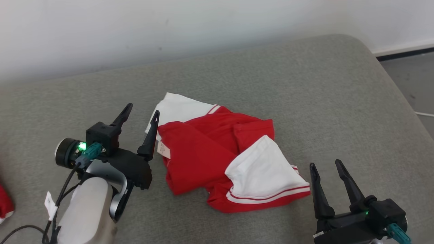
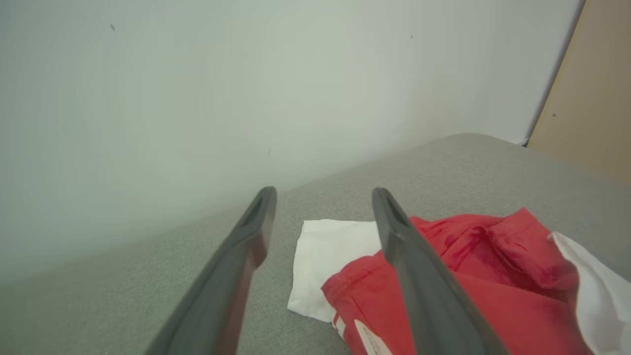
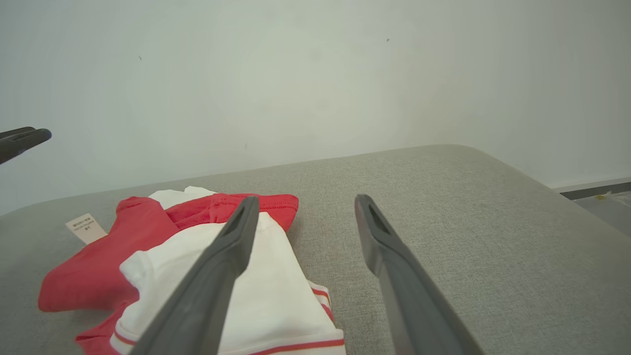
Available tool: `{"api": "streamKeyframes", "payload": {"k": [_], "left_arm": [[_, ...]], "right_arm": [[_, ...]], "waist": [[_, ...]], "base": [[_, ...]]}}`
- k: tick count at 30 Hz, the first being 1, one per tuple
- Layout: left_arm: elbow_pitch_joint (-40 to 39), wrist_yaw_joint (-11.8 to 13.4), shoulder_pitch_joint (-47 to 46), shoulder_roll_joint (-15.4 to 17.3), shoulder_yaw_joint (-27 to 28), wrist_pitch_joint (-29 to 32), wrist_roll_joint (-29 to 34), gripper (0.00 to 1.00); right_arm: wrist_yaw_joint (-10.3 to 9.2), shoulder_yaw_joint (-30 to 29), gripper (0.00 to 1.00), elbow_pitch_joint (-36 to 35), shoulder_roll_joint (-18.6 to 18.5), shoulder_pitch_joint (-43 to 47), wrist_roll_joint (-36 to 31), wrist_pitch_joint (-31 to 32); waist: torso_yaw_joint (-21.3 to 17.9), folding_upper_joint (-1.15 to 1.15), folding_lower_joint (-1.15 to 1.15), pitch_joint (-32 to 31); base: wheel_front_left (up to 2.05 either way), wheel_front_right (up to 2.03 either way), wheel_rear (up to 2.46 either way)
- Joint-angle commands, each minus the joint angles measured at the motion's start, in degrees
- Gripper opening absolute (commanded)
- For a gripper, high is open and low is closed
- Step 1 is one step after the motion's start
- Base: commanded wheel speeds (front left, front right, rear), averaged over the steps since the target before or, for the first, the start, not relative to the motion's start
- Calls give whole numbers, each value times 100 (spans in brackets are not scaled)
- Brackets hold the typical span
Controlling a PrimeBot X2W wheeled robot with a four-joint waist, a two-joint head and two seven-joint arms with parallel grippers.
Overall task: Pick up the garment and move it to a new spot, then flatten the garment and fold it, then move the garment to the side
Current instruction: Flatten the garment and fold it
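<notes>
The red-and-white garment (image 1: 203,152) lay bunched on the grey padded surface (image 1: 305,84). The left hand (image 1: 142,109) hovered at the garment's left edge, fingers wide and empty. The right hand (image 1: 325,163) was just right of the garment, equally wide and empty.

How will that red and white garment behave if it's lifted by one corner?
Probably floppy: the garment lies in soft, creased folds, so it would likely drape and unfold from a single pinch. It looks thin and light, so lifting should take little effort. Pushed, it would likely bunch rather than slide, since the cushion looks like textured fabric.
</notes>
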Motion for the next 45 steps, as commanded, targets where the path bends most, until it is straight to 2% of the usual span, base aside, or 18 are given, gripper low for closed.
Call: {"api": "streamKeyframes", "payload": {"k": [1,10,18,19,20,21,22,30,35,39,45], "left_arm": [[127,-2,-107,79,-63,20,-79,100],[1170,1,-567,270,-602,144,-495,100],[1825,1,-740,332,-856,147,-748,100],[1972,1,-815,367,-865,80,-793,91],[2055,1,-834,363,-853,58,-833,49],[2122,1,-845,342,-880,37,-851,32],[2194,1,-857,312,-916,55,-885,0],[2500,1,-1016,239,-1223,-114,-1188,0],[2443,1,-1106,296,-1205,-332,-1284,0],[2123,81,-994,380,-1011,-435,-1382,0],[1077,345,-226,578,-643,-457,-1503,0]], "right_arm": [[-13,-7,100,2,34,-65,-48,-3],[-14,-33,100,18,115,-200,-14,-3],[-13,-27,100,23,159,-258,-3,-3],[-14,-44,100,9,165,-250,-5,-3],[-13,-48,100,2,170,-243,-9,-3],[-14,-58,100,-5,174,-235,-13,-3],[-13,-61,100,-13,177,-228,-19,-3],[-14,-62,100,0,186,-227,-31,-3],[-14,-109,100,-14,155,-86,-53,-3],[-14,-147,100,27,121,67,-33,-3],[-13,-176,100,46,80,243,-28,-3]], "waist": [[-305,-1,-1,235],[-636,-1,-1,489],[-741,-1,-1,562],[-752,-1,-1,565],[-754,-1,-1,561],[-753,-1,-1,558],[-752,-1,-1,553],[-656,-1,-1,468],[-490,-1,-1,289],[-252,-1,-1,53],[239,-1,-1,-222]], "base": [[0,0,0],[0,0,0],[0,0,0],[0,0,0],[0,0,0],[0,0,0],[0,0,0],[0,0,0],[0,0,0],[0,0,0],[0,0,0]]}}
